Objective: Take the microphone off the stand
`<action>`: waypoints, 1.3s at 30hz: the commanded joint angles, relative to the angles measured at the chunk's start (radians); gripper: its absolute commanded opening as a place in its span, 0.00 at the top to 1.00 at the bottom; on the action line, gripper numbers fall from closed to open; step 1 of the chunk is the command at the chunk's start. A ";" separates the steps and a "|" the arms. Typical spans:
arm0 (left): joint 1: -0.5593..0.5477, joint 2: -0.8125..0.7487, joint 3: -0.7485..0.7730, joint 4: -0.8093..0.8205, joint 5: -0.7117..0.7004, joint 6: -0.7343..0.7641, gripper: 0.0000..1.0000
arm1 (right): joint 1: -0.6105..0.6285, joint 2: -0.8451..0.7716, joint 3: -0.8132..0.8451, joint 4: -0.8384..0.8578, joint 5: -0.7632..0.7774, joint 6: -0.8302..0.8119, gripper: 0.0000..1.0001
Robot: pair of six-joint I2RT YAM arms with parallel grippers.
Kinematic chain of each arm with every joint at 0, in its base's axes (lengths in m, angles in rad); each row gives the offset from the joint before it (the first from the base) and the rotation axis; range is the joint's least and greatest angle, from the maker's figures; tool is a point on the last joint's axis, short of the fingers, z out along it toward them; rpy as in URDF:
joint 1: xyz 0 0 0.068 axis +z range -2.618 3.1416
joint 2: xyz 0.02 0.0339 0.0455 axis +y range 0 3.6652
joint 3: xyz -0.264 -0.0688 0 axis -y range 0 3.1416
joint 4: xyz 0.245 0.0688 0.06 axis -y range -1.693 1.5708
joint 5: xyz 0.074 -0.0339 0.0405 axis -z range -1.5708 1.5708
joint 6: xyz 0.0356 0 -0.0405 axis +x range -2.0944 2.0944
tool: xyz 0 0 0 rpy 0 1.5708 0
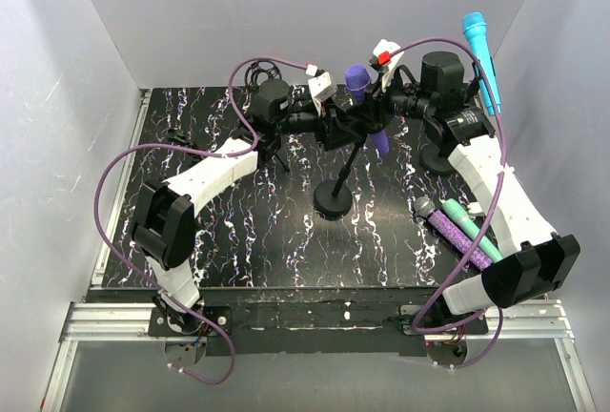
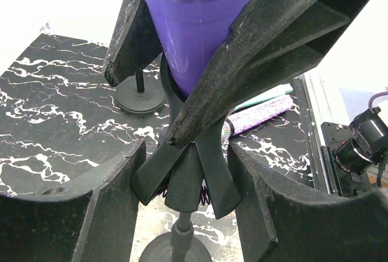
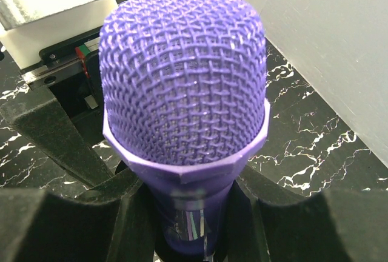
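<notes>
The purple microphone [image 3: 185, 74] sits in the black clip [image 2: 185, 183] of the stand [image 1: 334, 204] at mid-table. Its smooth plastic body is pinched just below the woven mesh head by the right gripper's [image 3: 188, 231] rough black fingers. The left gripper [image 2: 188, 165] brackets the clip with jaws partly spread, though whether they press it I cannot tell. The stand's round base rests on a black, white-veined table [image 1: 238, 231] boxed by plain white walls [image 1: 95, 30].
</notes>
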 commanded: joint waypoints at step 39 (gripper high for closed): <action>0.001 -0.030 0.003 -0.061 0.027 0.056 1.00 | 0.109 0.145 0.632 0.002 -0.047 0.199 0.99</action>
